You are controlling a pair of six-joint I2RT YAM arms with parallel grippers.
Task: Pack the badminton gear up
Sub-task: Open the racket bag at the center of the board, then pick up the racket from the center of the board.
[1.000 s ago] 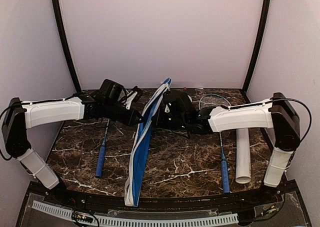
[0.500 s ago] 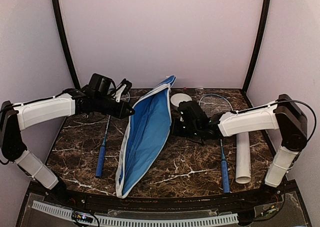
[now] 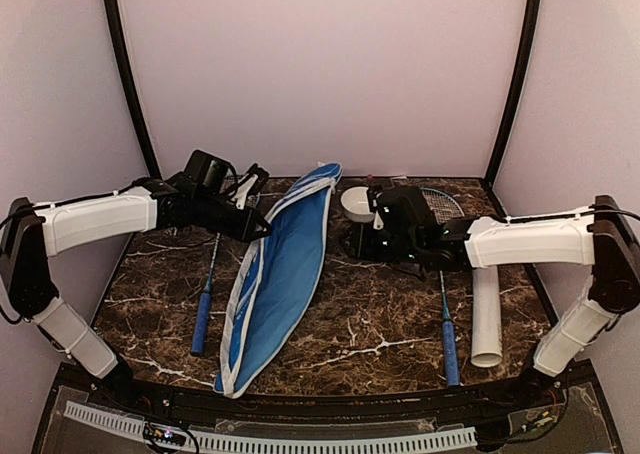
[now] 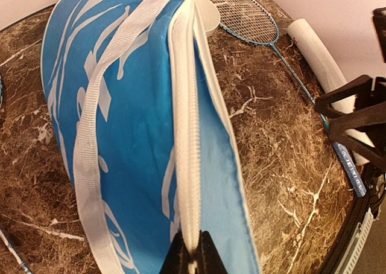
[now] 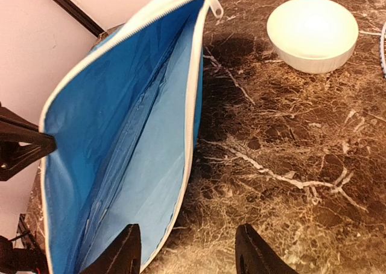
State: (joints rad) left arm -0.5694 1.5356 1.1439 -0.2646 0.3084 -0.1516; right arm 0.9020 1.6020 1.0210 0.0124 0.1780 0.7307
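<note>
The long blue racket cover (image 3: pixel 280 264) with white trim lies diagonally across the table's middle, its zipper mouth gaping (image 5: pixel 120 141). My left gripper (image 3: pixel 262 229) is shut on the cover's white zipper edge (image 4: pixel 190 165) and holds it up. To the cover's right, my right gripper (image 3: pixel 356 244) stands open with only bare table between its fingers (image 5: pixel 187 256). One blue racket (image 3: pixel 204 309) lies left of the cover, its head hidden behind the left arm. The other racket (image 3: pixel 446 324) lies right of it, and the white tube (image 3: pixel 487 314) lies farther right.
A small white bowl (image 3: pixel 357 201) stands at the back, just beyond my right gripper, also in the right wrist view (image 5: pixel 312 32). Dark marble table (image 3: pixel 370 324) with walls on three sides. The black front rail (image 3: pixel 300 414) runs along the near edge.
My right gripper has opened, let go of the cover's edge and drawn back to the right. The cover has sagged lower towards the left, with my left gripper still holding its zipper edge.
</note>
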